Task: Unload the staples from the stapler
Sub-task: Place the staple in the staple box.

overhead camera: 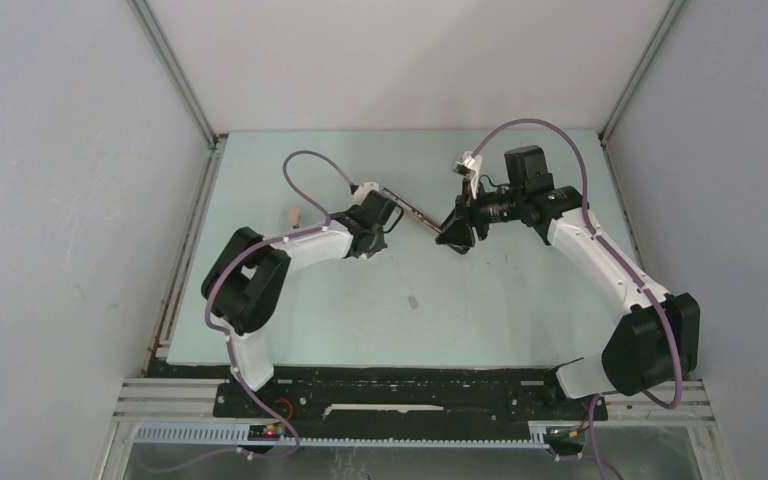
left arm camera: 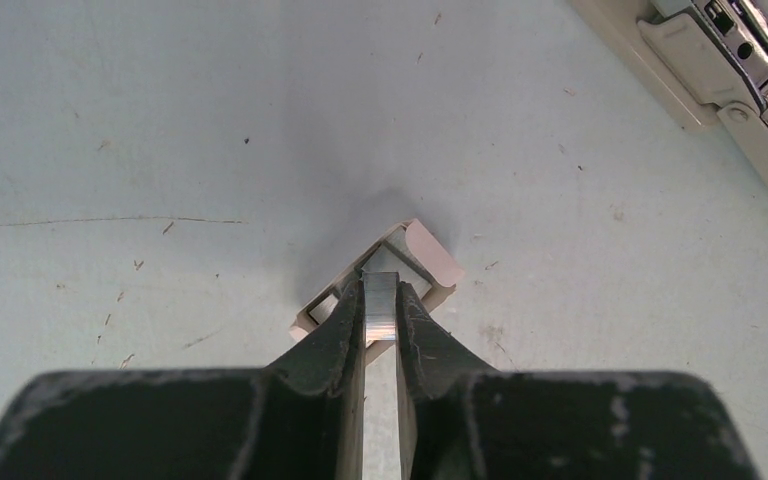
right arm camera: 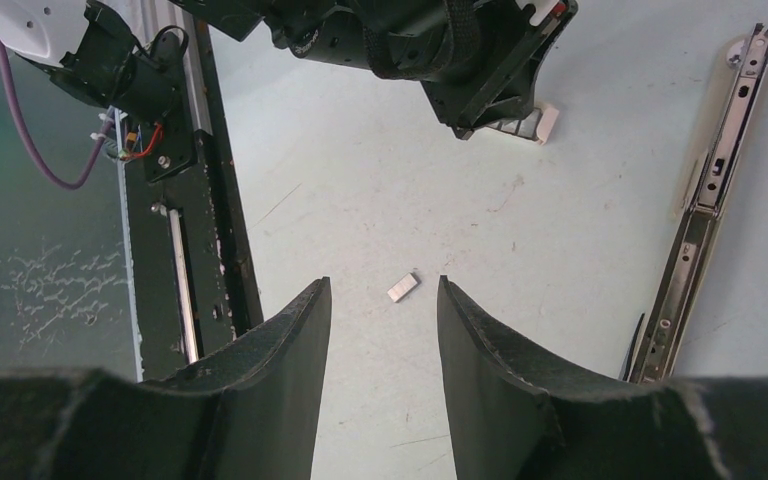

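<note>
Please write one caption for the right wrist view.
Loose staple strip framed by the open right end effector, stapler lying nearby.

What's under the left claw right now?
A pinkish-white piece lies on the table under the left claw, which pinches a silver staple strip. The fingers hide its near part.

Looks like a robotics lab test cell, not anybody's home or office. The pale green table (overhead camera: pixel 520 320) is boxed in by plain white panels (overhead camera: pixel 60 200) held in bare aluminium corner posts (overhead camera: pixel 175 75). The left arm (overhead camera: pixel 290 250) and the right arm (overhead camera: pixel 600 260) are bolted to a scuffed black base plate (overhead camera: pixel 410 400) on metal rails. Purple cables (overhead camera: pixel 545 125) loop loose in the air, there's a slotted cable duct (overhead camera: pixel 360 437) along the front, and exposed red wiring (right arm camera: pixel 140 140) shows at one base.
</note>
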You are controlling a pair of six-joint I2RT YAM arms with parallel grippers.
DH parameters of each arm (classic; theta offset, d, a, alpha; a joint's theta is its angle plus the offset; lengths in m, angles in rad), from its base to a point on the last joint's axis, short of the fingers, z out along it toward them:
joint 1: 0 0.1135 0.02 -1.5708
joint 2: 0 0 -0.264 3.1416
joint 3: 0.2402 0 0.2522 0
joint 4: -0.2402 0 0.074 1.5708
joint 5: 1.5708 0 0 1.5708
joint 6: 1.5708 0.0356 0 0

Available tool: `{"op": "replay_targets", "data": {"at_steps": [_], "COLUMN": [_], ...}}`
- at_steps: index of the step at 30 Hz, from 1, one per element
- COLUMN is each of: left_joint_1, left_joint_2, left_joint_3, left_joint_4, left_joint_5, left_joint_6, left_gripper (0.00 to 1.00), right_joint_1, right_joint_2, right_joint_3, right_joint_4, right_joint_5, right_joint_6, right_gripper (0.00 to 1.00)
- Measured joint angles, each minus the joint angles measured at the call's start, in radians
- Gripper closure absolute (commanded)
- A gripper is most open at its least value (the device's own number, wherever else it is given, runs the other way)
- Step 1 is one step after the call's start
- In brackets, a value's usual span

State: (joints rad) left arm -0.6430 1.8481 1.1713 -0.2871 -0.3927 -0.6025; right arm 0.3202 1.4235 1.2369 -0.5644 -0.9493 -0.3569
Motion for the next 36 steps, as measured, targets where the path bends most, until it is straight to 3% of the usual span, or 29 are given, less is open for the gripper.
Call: {"op": "replay_targets", "data": {"at_steps": [15,36], "left_joint_1": [0.009,0.011], "left_joint_2": [0.015,0.015], "left_joint_3": [0.0,-0.039], "left_joint_4": [0.014,0.016], "left_joint_5": [-0.014,-0.069], "left_joint_6": [-0.039,-0.209], "left_gripper": [0.89,0.89], "right_joint_1": [-0.005,-0.006], "right_joint_2": [0.0,0.0], "right_joint_3": [0.0,0.0], "right_joint_4": [0.0,0.0], "right_joint_5": [-0.003,-0.005], "right_joint_6": [0.0,0.0], "right_gripper": [0.48,0.48]}}
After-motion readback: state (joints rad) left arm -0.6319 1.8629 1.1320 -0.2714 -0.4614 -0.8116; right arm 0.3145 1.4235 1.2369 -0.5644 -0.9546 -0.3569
